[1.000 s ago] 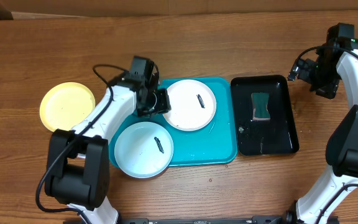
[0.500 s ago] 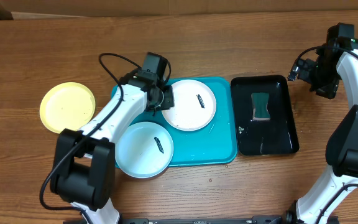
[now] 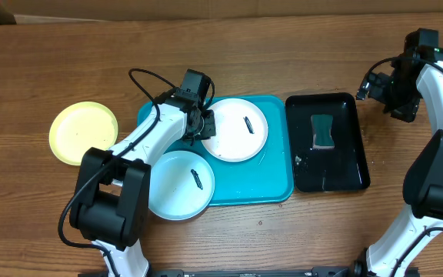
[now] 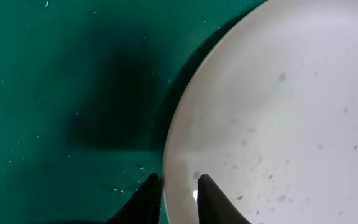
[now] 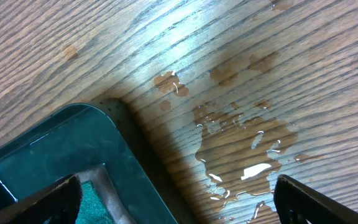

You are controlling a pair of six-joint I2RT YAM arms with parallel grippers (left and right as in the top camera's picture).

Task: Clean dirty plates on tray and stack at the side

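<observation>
The turquoise tray (image 3: pixel 277 183) lies mid-table. On it sits a white plate (image 3: pixel 237 131) with a dark smear (image 3: pixel 248 123), and a pale blue plate (image 3: pixel 177 185) overhangs its front left corner. A yellow plate (image 3: pixel 83 132) rests on the table to the left. My left gripper (image 3: pixel 206 123) is part open around the white plate's left rim. In the left wrist view the fingers (image 4: pixel 211 199) straddle that plate's (image 4: pixel 278 118) edge, one on either side of the rim. My right gripper (image 3: pixel 395 96) hangs open over the table by the black tray's far right corner, holding nothing (image 5: pixel 176 198).
A glossy black tray (image 3: pixel 337 168) with a green sponge (image 3: pixel 323 131) stands right of the turquoise tray. A water puddle (image 5: pixel 241 143) wets the wood beside the black tray's corner (image 5: pixel 73 149).
My left gripper has shifted right along the tray to the white plate's left rim and narrowed onto it. The right arm has not moved.
</observation>
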